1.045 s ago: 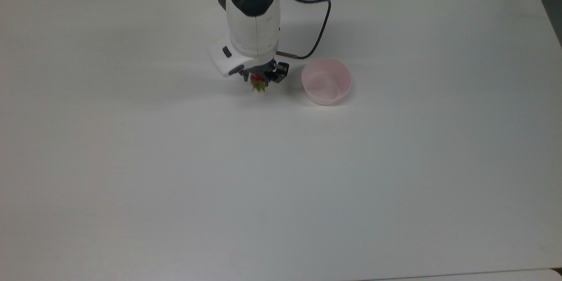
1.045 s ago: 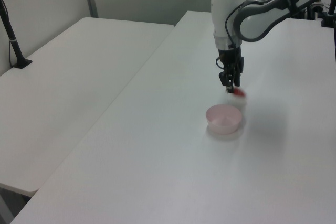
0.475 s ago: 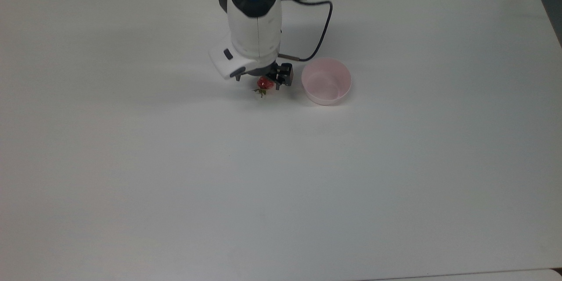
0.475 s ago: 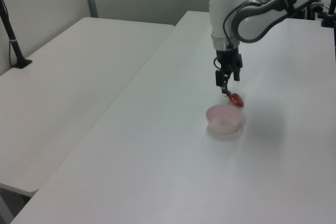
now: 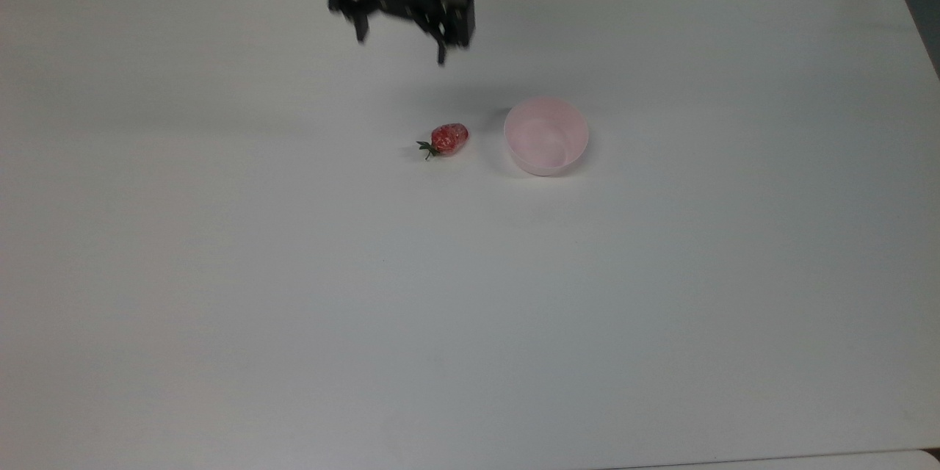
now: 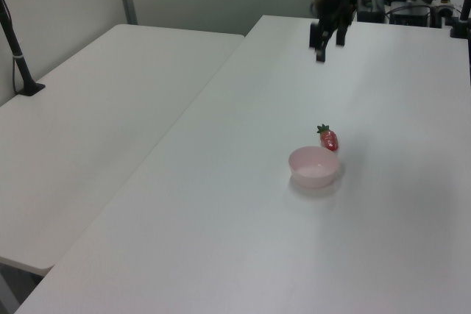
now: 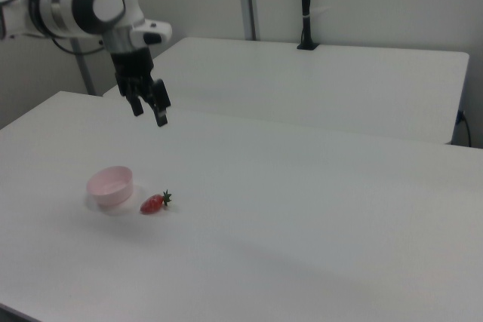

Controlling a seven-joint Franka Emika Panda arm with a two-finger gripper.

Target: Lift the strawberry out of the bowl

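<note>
Strawberry [image 5: 449, 139] now lies on its side on the bench [image 5: 470, 308], out of the bowl [image 5: 546, 135] and just beside it on the top view's left, not touching; green cap points away from the bowl. Half a second ago the hand [image 5: 400, 40] was low over the berry, a second ago gripping it; now it has let go and pulled up and away toward the top view's far edge, fingers spread wide, holding nothing. In the right view the hand [image 7: 149, 109] hangs well above and behind the berry [image 7: 153, 203], and the bowl [image 7: 110, 185] sits empty. Judgement: pick-out-of-bowl is effectively done, berry placed and released, arm retreating; nothing left but clearing off. In the left view the berry [image 6: 329, 138] sits just past the bowl [image 6: 314, 166]. Surroundings: a second white table [image 6: 110, 108] alongside, a black post [image 6: 15, 42] standing on it, cluttered desk gear at the far end. Nothing obstructs berry or bowl.
</note>
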